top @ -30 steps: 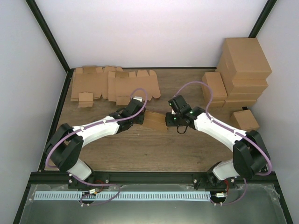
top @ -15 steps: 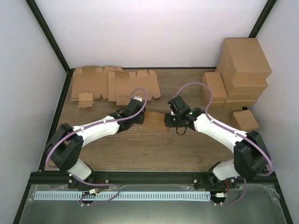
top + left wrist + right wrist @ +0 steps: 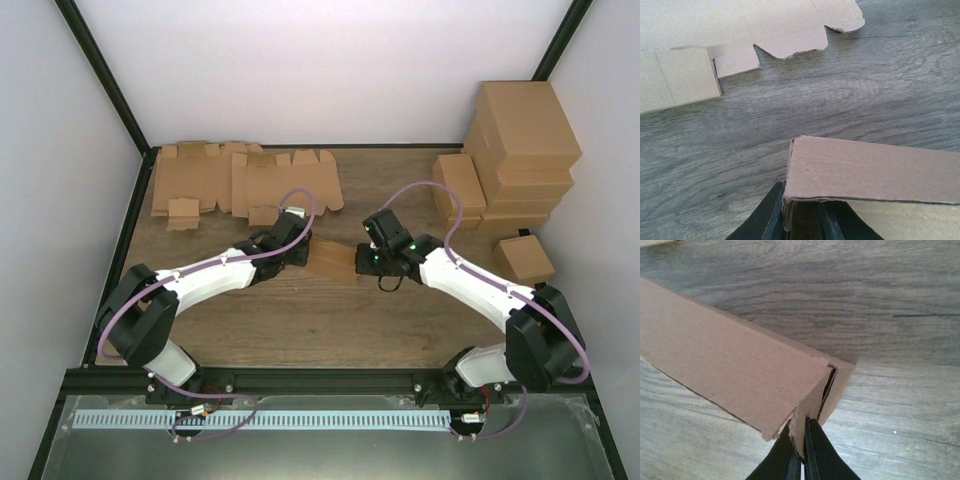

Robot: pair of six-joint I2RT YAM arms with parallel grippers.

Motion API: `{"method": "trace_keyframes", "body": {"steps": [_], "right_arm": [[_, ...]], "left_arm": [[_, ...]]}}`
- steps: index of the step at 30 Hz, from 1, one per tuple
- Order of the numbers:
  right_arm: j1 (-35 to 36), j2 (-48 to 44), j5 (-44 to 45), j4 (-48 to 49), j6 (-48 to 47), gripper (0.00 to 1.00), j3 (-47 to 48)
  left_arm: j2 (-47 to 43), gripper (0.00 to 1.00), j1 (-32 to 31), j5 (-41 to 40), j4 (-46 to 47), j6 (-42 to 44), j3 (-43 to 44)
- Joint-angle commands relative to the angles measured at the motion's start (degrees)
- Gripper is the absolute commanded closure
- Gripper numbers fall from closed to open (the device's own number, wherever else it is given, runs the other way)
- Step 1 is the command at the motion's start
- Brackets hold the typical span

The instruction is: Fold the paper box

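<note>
- Slight shift of the right arm's elbow toward lower right since a second ago, purple cable (image 3: 432,186) loop a touch lower; paper box (image 3: 333,258) in the same spot at frame centre.
- Lower edge: arm bases bolted to a black rail (image 3: 320,378), bare wooden table (image 3: 300,325) just beyond.
- Centre: paper box partly folded, held above the table between the two wrists.
- Left gripper (image 3: 807,222) clamped on the box's left end wall, top panel overhanging the fingers.
- Right gripper (image 3: 802,455) pinched tight on a thin flap at the box's right corner.
- Right middle: small folded boxes (image 3: 522,257), well apart from the grippers.
- Upper left: flat die-cut blanks (image 3: 245,180), overlapping, near the left wrist.
- Upper right: stacked large cartons (image 3: 525,135) against the wall.
</note>
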Motion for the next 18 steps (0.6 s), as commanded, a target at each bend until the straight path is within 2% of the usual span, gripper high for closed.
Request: {"method": "trace_keyframes", "body": {"steps": [1, 12, 15, 18], "right_arm": [[-0.63, -3.61, -3.54, 3.27, 2.87, 0.99, -1.1], [-0.67, -3.35, 0.83, -1.24, 0.96, 0.99, -2.54], [-0.67, -3.95, 1.91, -2.2, 0.29, 0.91, -2.69], [-0.67, -4.39, 3.18, -3.01, 0.01, 0.89, -2.47]], "left_arm": [[2.31, 0.82, -0.5, 2.44, -5.36, 0.04, -0.58], [2.49, 0.83, -0.51, 2.24, -5.6, -0.02, -0.32], [2.61, 0.83, -0.54, 2.28, -5.72, -0.02, -0.19], [2.62, 0.83, -0.54, 2.31, -5.85, 0.05, -0.02]]}}
